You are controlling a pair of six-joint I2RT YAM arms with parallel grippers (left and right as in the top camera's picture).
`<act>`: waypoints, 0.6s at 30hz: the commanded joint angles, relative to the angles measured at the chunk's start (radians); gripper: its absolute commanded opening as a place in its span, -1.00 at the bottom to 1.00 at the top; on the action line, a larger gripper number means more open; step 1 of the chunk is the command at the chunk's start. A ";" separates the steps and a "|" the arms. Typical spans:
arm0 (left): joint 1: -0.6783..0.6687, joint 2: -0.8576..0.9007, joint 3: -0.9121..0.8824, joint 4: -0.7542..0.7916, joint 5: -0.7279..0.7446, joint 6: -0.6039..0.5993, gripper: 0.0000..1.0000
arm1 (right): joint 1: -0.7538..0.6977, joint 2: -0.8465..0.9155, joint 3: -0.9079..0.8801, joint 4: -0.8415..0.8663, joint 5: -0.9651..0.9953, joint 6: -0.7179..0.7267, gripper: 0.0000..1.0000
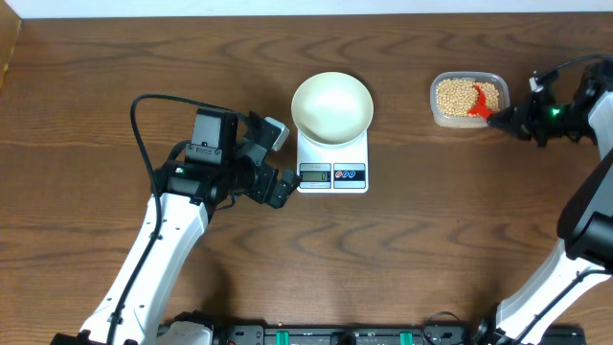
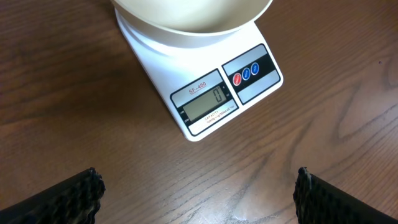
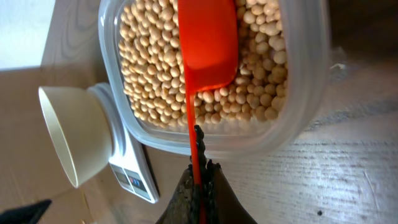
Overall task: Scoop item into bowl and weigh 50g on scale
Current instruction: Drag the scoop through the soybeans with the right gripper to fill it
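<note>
The white bowl point(image 1: 331, 107) sits empty on the white scale point(image 1: 333, 169), whose display point(image 2: 205, 102) reads zero. A clear tub point(image 1: 467, 99) at the back right holds the tan beans point(image 3: 155, 68). My right gripper point(image 3: 200, 171) is shut on the thin handle of a red scoop point(image 3: 208, 43), whose head lies over the beans inside the tub. In the overhead view that gripper point(image 1: 500, 116) is at the tub's right edge. My left gripper point(image 2: 196, 193) is open over bare wood, just left of and in front of the scale, holding nothing.
The left arm point(image 1: 206, 163) is held above the table left of the scale. The right arm point(image 1: 584, 115) reaches in from the right edge. A light strip point(image 1: 306, 8) marks the table's far edge.
</note>
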State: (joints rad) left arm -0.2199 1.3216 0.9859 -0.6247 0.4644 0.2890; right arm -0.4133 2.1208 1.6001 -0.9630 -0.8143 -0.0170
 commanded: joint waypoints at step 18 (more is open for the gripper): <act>0.000 0.003 0.000 -0.003 -0.006 0.006 0.99 | -0.052 0.047 0.000 0.043 -0.113 -0.088 -0.98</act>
State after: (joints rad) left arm -0.2199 1.3216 0.9859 -0.6247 0.4644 0.2890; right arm -0.4423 2.1433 1.5997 -0.9318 -0.8845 -0.0990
